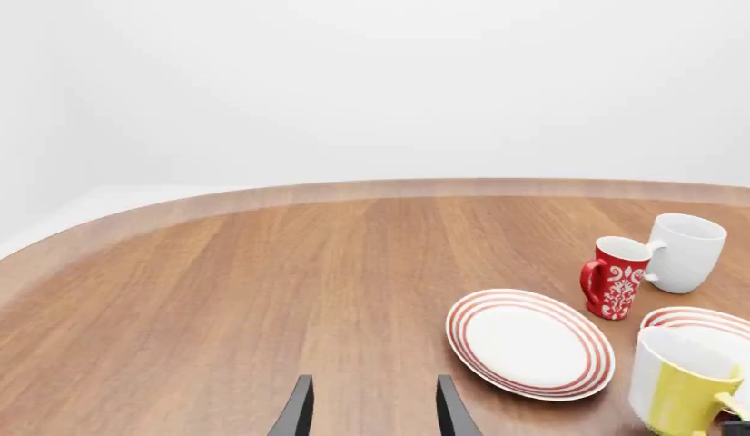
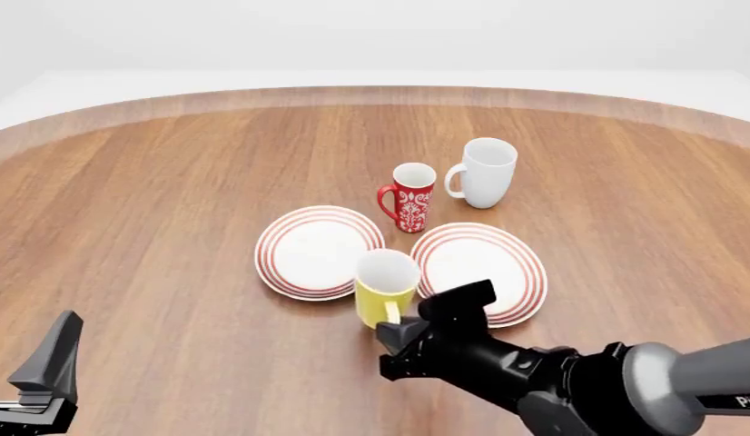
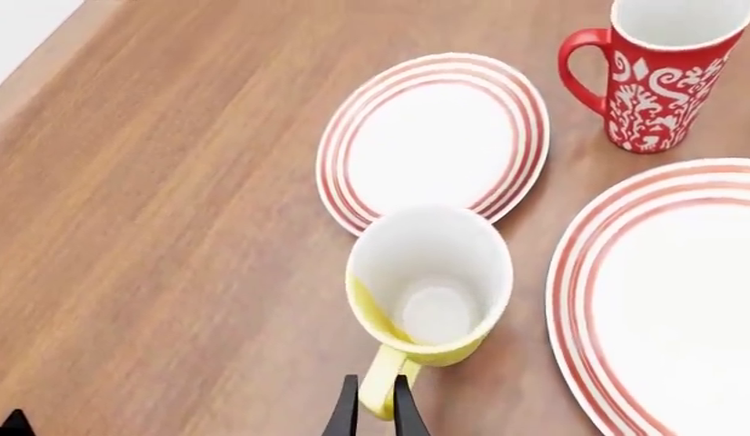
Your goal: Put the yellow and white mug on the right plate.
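The short yellow mug with white inside [image 3: 431, 289] is held tilted just above the brown wooden table [image 2: 145, 200], in the gap between the two red-ringed white plates, near their front edges. It is not yet on the wider right plate [image 2: 487, 263]; in the front view its rim overlaps the edge of the smaller left plate [image 2: 314, 252], but I judge it is held above the wood. So the main part of the task is still to do.

The right gripper [image 3: 375, 407] is at the mug's yellow handle [image 3: 384, 386]. In the right wrist view the two dark fingers stand narrow, one on each side of the handle, and they seem to pinch it. Whether the grip is firm I cannot tell for sure. The mug looks lifted off the table, tilted.

Left to do, in my judgement: carry the mug a little to the right, set it on the middle of the right plate, then let go. The way is short and nothing stands between.

The left gripper [image 1: 370, 407] hangs over bare wood, well apart from the crockery, fingers spread and holding nothing.

Behind the plates stand a tall red mug with white floral pattern [image 2: 409, 197] and an all-white mug [image 2: 487, 172], close beside each other.

Writing: only "PIP", cut by the picture edge, on the right arm [image 2: 666, 381] in the front view. No other labels or brands readable.
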`<state>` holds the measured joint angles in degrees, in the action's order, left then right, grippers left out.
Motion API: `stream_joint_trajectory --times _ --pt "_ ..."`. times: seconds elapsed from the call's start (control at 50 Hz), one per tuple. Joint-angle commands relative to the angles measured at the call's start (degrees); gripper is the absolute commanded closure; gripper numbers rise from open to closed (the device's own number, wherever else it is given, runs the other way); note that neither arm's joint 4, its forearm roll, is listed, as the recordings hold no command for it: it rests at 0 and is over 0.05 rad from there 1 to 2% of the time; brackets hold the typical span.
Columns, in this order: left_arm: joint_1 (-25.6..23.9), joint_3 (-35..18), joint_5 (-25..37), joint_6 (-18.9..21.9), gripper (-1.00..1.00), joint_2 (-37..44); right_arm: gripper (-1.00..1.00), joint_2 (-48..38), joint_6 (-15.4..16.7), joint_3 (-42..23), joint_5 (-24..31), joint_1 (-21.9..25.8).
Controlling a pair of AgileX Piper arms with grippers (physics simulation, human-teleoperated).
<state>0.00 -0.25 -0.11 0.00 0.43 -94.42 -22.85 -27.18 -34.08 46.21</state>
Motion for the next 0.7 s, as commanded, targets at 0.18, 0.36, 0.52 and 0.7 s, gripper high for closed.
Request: stream_joint_trajectory --times 0.18,0.36,0.52,0.7 --pt "0.0 0.0 0.0 0.0 -1.0 0.0 1.0 5.4 3.1 -1.3 4.9 -2.2" --pt "0.0 0.0 0.0 0.0 -1.0 0.0 1.0 7.1 5.8 -0.1 5.2 -6.1" --pt "0.0 0.0 0.0 0.0 -1.0 0.0 1.0 8.9 7.7 1.2 5.5 -9.4" --pt "0.0 0.0 0.0 0.0 -1.0 0.0 1.0 9.5 8.8 2.1 5.4 -11.8"
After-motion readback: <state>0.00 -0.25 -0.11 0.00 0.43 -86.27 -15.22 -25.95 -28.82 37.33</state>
